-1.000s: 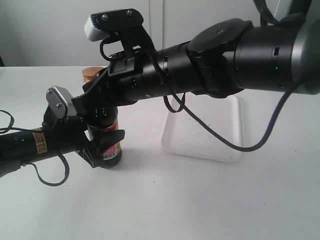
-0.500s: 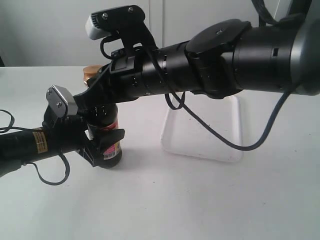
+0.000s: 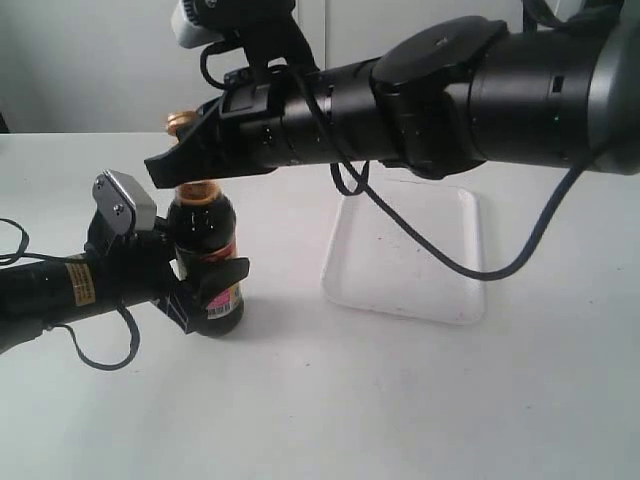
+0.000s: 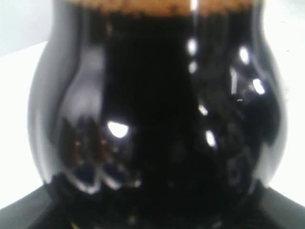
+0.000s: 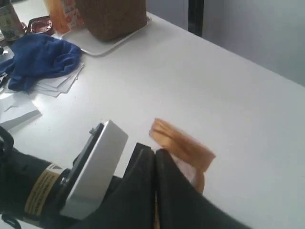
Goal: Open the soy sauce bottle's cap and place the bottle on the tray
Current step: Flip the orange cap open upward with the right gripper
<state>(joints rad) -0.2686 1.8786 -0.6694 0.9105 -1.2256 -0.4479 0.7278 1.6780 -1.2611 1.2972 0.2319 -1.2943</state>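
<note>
The left pincer (image 3: 205,290) clamps the soy sauce bottle (image 3: 205,255) upright on the counter (image 3: 320,400). The right pincer (image 3: 180,165), fingers pressed together, has risen; the cap (image 5: 181,143) now looks flipped open. The tray (image 3: 410,250) waits beyond.

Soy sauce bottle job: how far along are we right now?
Done: the left gripper holds the soy sauce bottle upright on the table. In hand: the cap looks flipped up on its hinge, with the right gripper, fingers together, beside it at the bottle's top. Left: move the bottle onto the tray, which is bare.
</note>
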